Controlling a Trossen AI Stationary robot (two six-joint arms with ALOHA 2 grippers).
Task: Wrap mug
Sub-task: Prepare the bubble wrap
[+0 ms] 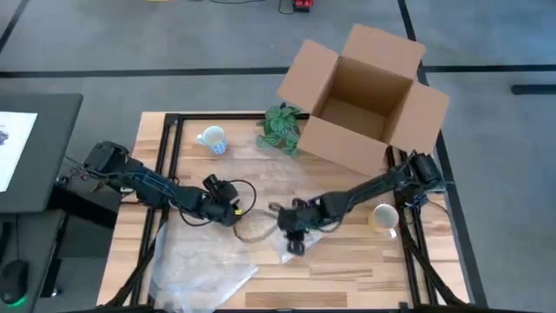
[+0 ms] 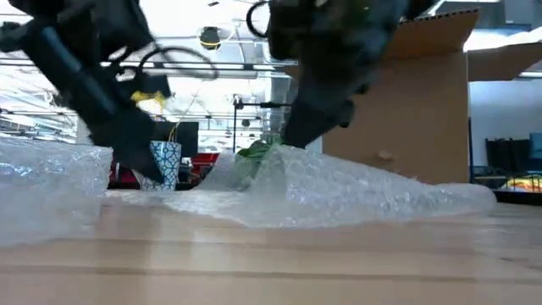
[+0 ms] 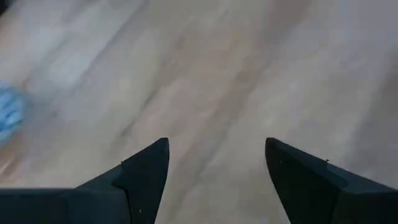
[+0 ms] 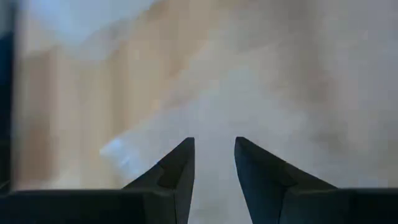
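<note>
Left gripper (image 3: pixel 216 163): fingers spread wide, nothing between them, hanging over bare wood of the table (image 1: pixel 365 265) near mid-table. Right gripper (image 4: pixel 214 158): fingers nearly together with a slim gap over the bubble wrap (image 1: pixel 208 265); can't tell if they pinch it.

Blue-patterned mug (image 1: pixel 212 139) stands upright at the back left of the table, well apart from both grippers. A second, pale mug (image 1: pixel 382 217) sits at the right side under the right arm. Cardboard box (image 1: pixel 365 96) stands open at the back, plant (image 1: pixel 280 127) just beside it.

Step looks like getting the wrap sheet flat and placed before the mug goes on. To do it well: grab one edge only, pull low and slow so it doesn't bunch, use the left gripper to pin the far side.

Blue mug: long axis vertical, mouth up; handle direction too small to tell
</note>
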